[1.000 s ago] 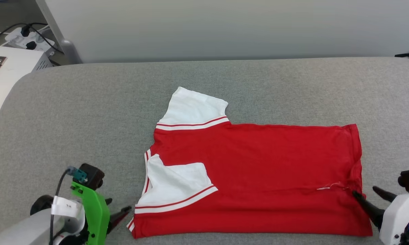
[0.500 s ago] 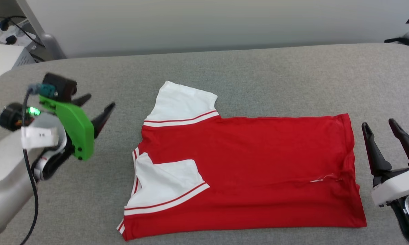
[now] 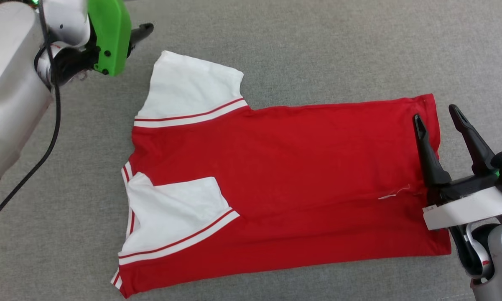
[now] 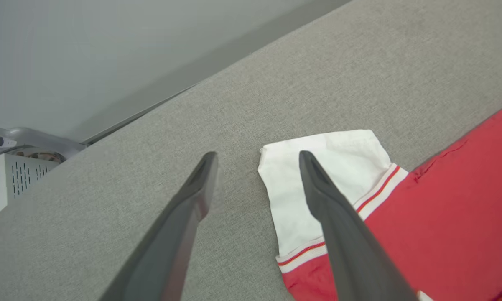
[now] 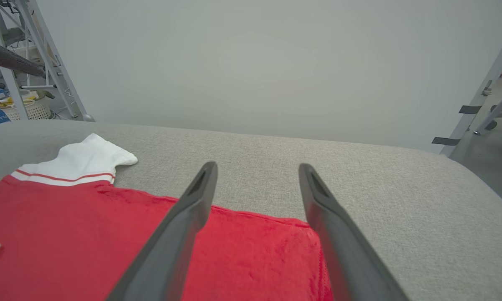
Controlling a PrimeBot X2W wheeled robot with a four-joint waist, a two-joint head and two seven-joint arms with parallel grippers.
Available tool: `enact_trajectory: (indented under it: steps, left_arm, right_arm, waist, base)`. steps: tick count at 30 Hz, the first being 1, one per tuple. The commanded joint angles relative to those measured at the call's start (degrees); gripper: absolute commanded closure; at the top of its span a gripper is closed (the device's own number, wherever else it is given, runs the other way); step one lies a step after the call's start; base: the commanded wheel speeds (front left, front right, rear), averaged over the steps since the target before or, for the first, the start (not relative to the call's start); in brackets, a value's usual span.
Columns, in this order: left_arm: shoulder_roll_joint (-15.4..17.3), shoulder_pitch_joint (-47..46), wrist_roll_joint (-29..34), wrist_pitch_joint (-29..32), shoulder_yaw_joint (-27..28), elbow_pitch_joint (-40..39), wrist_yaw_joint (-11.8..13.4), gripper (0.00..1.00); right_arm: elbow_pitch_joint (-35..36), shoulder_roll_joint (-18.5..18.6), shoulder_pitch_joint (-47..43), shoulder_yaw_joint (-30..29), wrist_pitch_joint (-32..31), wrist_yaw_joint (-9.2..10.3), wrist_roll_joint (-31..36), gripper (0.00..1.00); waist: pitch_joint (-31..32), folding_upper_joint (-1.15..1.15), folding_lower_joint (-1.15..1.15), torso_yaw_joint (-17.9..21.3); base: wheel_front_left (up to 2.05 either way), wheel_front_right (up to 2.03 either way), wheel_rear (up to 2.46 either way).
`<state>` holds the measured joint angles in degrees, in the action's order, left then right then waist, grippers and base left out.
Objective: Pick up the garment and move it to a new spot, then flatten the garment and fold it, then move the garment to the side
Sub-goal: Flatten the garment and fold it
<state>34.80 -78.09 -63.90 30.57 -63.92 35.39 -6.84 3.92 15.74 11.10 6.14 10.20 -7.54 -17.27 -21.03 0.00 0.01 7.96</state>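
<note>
Robotics lab: a grey padded worktable (image 3: 301, 50) against a bare partition wall (image 5: 255, 62), with metal racking (image 5: 60, 83) and a vented equipment case (image 4: 21, 184) at far left.

Overall light: I get bright, soft, even light in all three views; I cannot tell its direction.
Shadows: just a thin, soft shadow along the near hem of the garment (image 3: 309, 175) on the grey counter (image 3: 317, 50).
Highlights: the far white sleeve (image 3: 192, 88) is nearly washed out, so I read few creases there.
Focus: close to the lens, the fingers (image 4: 179, 225) of the left hand (image 4: 258, 154) and those of the right hand (image 5: 257, 165) look soft; the weave beyond is crisp.
Blur: the green housing (image 3: 108, 33) smears slightly at its edges.
Distortion: the counter's far edge bows in my right wrist view.
Falloff: the wall (image 4: 67, 62) darkens towards the left wrist view's corner.
</note>
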Motion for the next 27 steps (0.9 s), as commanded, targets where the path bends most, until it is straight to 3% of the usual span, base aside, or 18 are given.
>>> enact_trajectory:
  steps: [1, 9, 18, 19, 20, 24, 27]
  left_arm:
    - [-0.8, -1.7, -0.7, 2.3, -0.9, 0.8, -0.3, 0.00]
    - [-3.6, -6.2, 0.2, 9.5, -5.0, 5.3, -0.6, 0.00]
    - [-3.2, -2.6, 2.2, 12.2, -8.4, 6.5, -0.6, 0.00]
    - [-3.0, -2.3, 2.3, 12.3, -8.6, 6.2, -0.6, 0.62]
    - [-2.7, -2.0, 2.8, 12.4, -8.8, 5.9, -0.6, 1.00]
    - [-2.4, -1.3, 3.2, 9.5, -9.0, 4.7, -0.6, 1.00]
    - [-2.3, -1.6, 4.1, 6.2, -9.2, 3.7, -0.6, 1.00]
  right_arm:
    - [0.3, -0.3, 1.4, 0.2, 0.5, 0.05, 0.5, 0.00]
    - [0.7, -1.2, 4.6, 2.2, 1.4, 0.05, 1.4, 0.00]
    - [-1.0, -1.3, 6.6, 3.5, 2.7, 0.05, 1.4, 0.00]
    - [-1.1, -1.1, 6.6, 3.3, 2.8, 0.05, 1.4, 0.00]
    - [-1.3, -1.0, 6.6, 3.1, 2.8, 0.05, 1.3, 0.00]
    - [-1.5, 0.0, 7.2, 2.2, 2.9, 0.05, 1.1, 0.00]
    - [-0.8, 2.7, 8.9, 1.1, 2.3, 0.05, 1.4, 0.00]
  waist:
    - [-5.1, 0.00, -0.01, 2.8]
    - [-11.0, 0.00, -0.01, 4.4]
    - [-12.6, 0.00, -0.01, 5.3]
    - [-12.5, 0.00, -0.01, 5.1]
    - [-12.3, 0.00, -0.01, 5.0]
    - [-10.9, 0.00, -0.01, 4.2]
    - [-9.1, 0.00, -0.01, 3.5]
  base:
    - [0.00, 0.00, 0.00]
    - [0.00, 0.00, 0.00]
    - [0.00, 0.00, 0.00]
    - [0.00, 0.00, 0.00]
    - [0.00, 0.00, 0.00]
    - [0.00, 0.00, 0.00]
    - [0.00, 0.00, 0.00]
